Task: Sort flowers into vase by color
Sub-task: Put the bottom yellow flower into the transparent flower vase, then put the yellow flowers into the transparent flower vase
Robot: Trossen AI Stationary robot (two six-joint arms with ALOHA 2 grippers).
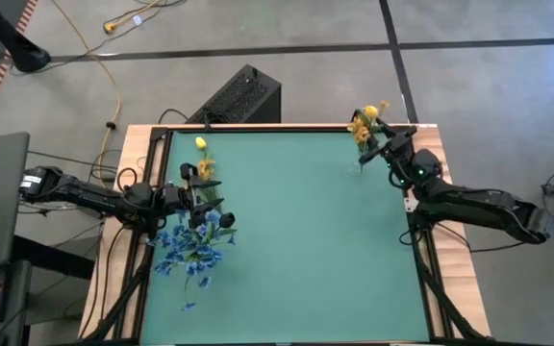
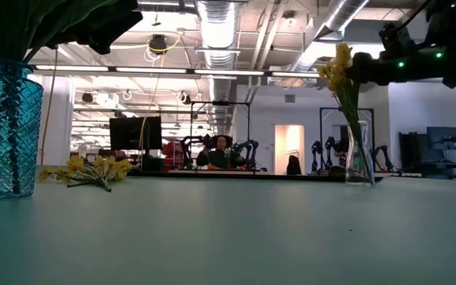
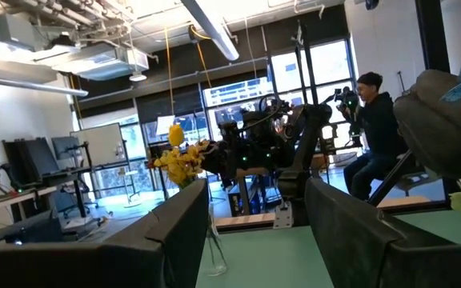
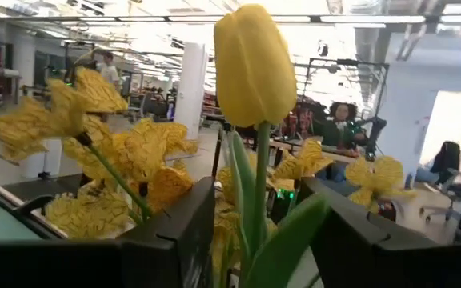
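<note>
A clear glass vase [image 2: 360, 162] at the table's far right holds yellow flowers [image 1: 364, 123]. My right gripper [image 4: 258, 200] is open just above it. Its fingers stand on either side of a yellow tulip's green stem [image 4: 261, 172], and the bud [image 4: 253, 64] rises past them. At the left, a blue glass vase [image 2: 6, 131] holds blue flowers [image 1: 195, 238]. My left gripper [image 1: 195, 187] hovers beside them, open [image 3: 254, 232] and empty. Loose yellow flowers [image 2: 85, 169] lie flat on the table near the far left [image 1: 203, 159].
A black box [image 1: 243, 96] stands just beyond the table's far edge. Black frame rails [image 1: 423, 259] run along the table's left and right sides. The green mat's middle and near part [image 1: 306, 259] hold nothing. A person [image 2: 220, 150] sits in the room behind.
</note>
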